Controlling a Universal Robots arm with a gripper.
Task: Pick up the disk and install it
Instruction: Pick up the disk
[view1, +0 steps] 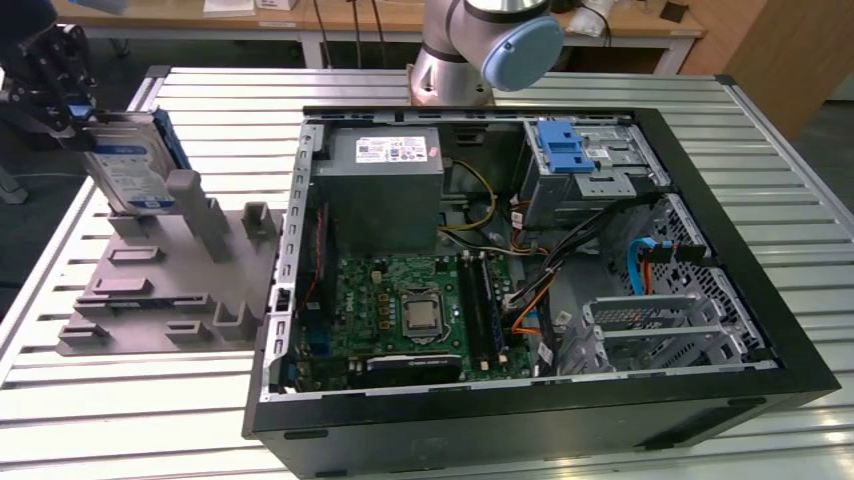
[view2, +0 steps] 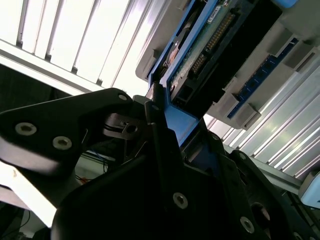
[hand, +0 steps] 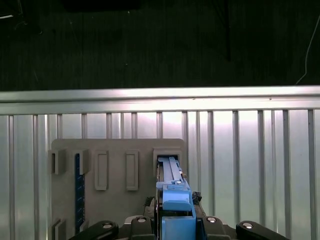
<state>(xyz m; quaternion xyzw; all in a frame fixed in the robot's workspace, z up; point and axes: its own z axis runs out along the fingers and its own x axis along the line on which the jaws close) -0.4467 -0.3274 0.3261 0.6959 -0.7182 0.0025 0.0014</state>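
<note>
Lost past the exterior view's left edge: much of the black jaws. Hidden as well: the lower corner of the disk (view1: 127, 165), behind a grey post of the rack (view1: 160, 285). Could not tell the disk's bottom edge seated in a slot from hanging just above one.

Found the jaws clenched on the disk's upper end, pressing its blue rails from both sides, plainest in the second wrist view (view2: 210, 45). Held upright, label facing outward, over the rack at the exterior view's left. Seen edge-on in the first wrist view (hand: 172, 200), in line with one of the rack's slots.

Counted one disk, one rack, one open computer case (view1: 534, 425) and one arm (view1: 487, 45), all on one slatted metal worktop (view1: 120, 420). Rack just beside the case. Inside the case, one grey box (view1: 380, 170) and one blue latch (view1: 567, 150).
</note>
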